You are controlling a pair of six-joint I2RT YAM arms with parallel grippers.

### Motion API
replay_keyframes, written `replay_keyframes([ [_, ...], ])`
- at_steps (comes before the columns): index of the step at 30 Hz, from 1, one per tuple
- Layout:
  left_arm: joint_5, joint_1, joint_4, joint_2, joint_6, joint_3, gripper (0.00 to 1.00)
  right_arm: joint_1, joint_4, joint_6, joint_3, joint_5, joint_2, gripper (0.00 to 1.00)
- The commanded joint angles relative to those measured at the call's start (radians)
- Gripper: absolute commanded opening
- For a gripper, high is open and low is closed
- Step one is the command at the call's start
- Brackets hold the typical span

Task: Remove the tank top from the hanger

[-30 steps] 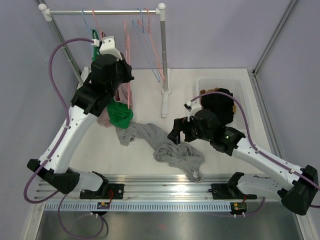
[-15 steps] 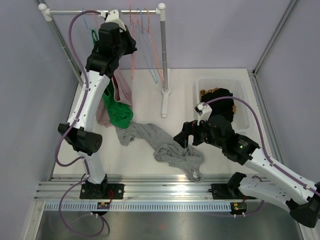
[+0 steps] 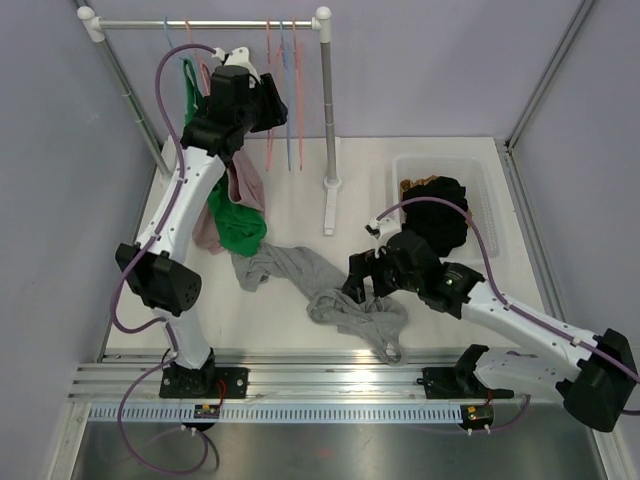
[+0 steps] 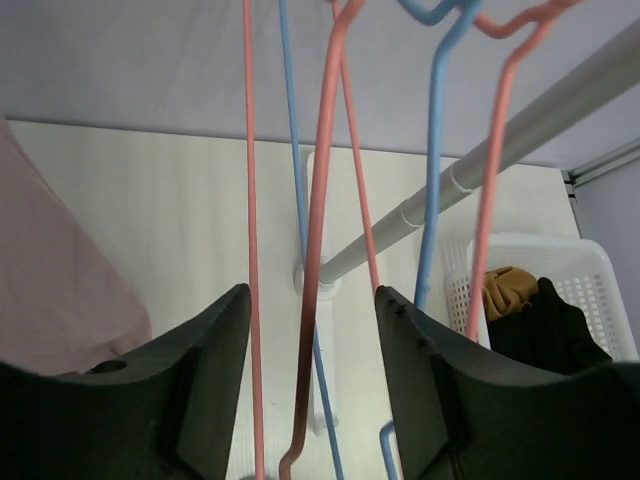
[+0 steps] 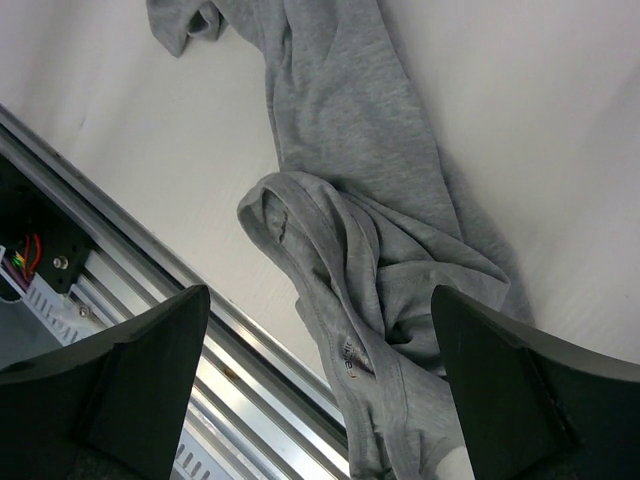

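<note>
Now, worktop (image 3: 300, 310): you have open room along the near-left part and between the rack's upright and the heap; the metal rail runs along the near edge, close beside the grey cloth.
Rack (image 3: 210, 23): the bar runs across the far side, with one post standing mid-worktop; it fences any sweep to the right.
Basket (image 3: 478, 172): it sits at the far right with dark clothes in it, walled on all sides, clear of both arms' work.
Grey tank top (image 3: 340, 295): you can see it lying crumpled on the worktop near the middle, off any hanger.
Green garment (image 3: 235, 225): it hangs on the left with a pink one (image 3: 243, 185) beside it, low ends on the worktop; judged the next ones to come off.
Bare hangers (image 3: 285, 90): pink and blue wires hang from the bar, just right of the left arm.
Step in hand: you appear to be between garments, with the hanger back on the bar and let go.
Left gripper (image 4: 312, 385): fingers partly apart, a pink hanger wire (image 4: 318, 250) running between them, nothing clamped.
Right gripper (image 5: 320, 385): fingers spread wide over the grey cloth, holding nothing.
Next move: back the left arm out near and left, clear of the wires, without snagging them.
</note>
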Motion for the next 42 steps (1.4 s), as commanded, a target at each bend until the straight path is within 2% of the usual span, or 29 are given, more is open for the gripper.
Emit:
replay_keyframes([
  [1,0.003,0.002,0.012,-0.143,0.007,0.035,0.6,0.007,0.07,-0.046,0.051,-0.044,0.1,1.0],
  [2,-0.019,0.002,-0.011,-0.163,0.013,0.027,0.67,0.008,0.078,-0.049,0.071,-0.05,0.131,1.0],
  [5,-0.048,0.002,-0.024,-0.285,0.032,-0.043,0.79,0.021,0.107,-0.055,0.108,-0.029,0.249,0.99],
  [6,-0.057,0.002,-0.025,-0.316,0.038,-0.058,0.92,0.025,0.115,-0.057,0.117,-0.02,0.31,1.0],
  [7,-0.063,0.002,-0.036,-0.346,0.041,-0.075,0.99,0.036,0.127,-0.063,0.142,0.005,0.34,0.99],
  [11,-0.057,0.002,-0.079,-0.52,0.065,-0.178,0.99,0.1,0.161,-0.084,0.215,0.093,0.492,0.99],
  [14,-0.048,0.002,-0.061,-0.712,0.067,-0.363,0.99,0.133,0.159,-0.098,0.298,0.208,0.611,1.0],
  [15,-0.043,0.002,-0.05,-0.819,0.066,-0.464,0.99,0.134,0.156,-0.097,0.321,0.221,0.669,0.99],
  [20,-0.048,0.002,-0.036,-1.079,0.098,-0.721,0.99,0.14,0.13,-0.132,0.424,0.354,0.814,1.0],
  [22,-0.066,0.002,-0.027,-1.189,0.113,-0.845,0.99,0.145,0.147,-0.146,0.423,0.374,0.851,0.96],
  [23,-0.104,0.002,-0.019,-1.218,0.13,-0.891,0.99,0.143,0.152,-0.149,0.417,0.361,0.86,0.93],
  [24,-0.121,0.002,-0.019,-1.254,0.136,-0.928,0.99,0.145,0.152,-0.155,0.417,0.344,0.871,0.72],
  [26,-0.18,0.002,-0.013,-1.327,0.153,-1.034,0.99,0.157,0.159,-0.155,0.404,0.313,0.866,0.45],
  [27,-0.198,0.002,-0.013,-1.347,0.156,-1.058,0.99,0.162,0.167,-0.163,0.394,0.313,0.845,0.24],
  [29,-0.252,0.002,-0.014,-1.398,0.162,-1.123,0.99,0.172,0.179,-0.163,0.365,0.318,0.81,0.05],
  [30,-0.267,0.002,-0.01,-1.413,0.165,-1.143,0.99,0.174,0.182,-0.157,0.354,0.316,0.756,0.0],
  [35,-0.361,0.002,0.008,-1.479,0.171,-1.227,0.99,0.174,0.115,-0.129,0.335,0.42,0.54,0.0],
  [42,-0.439,0.004,0.022,-1.544,0.164,-1.261,0.99,0.174,-0.104,-0.16,0.501,0.529,0.297,0.0],
])
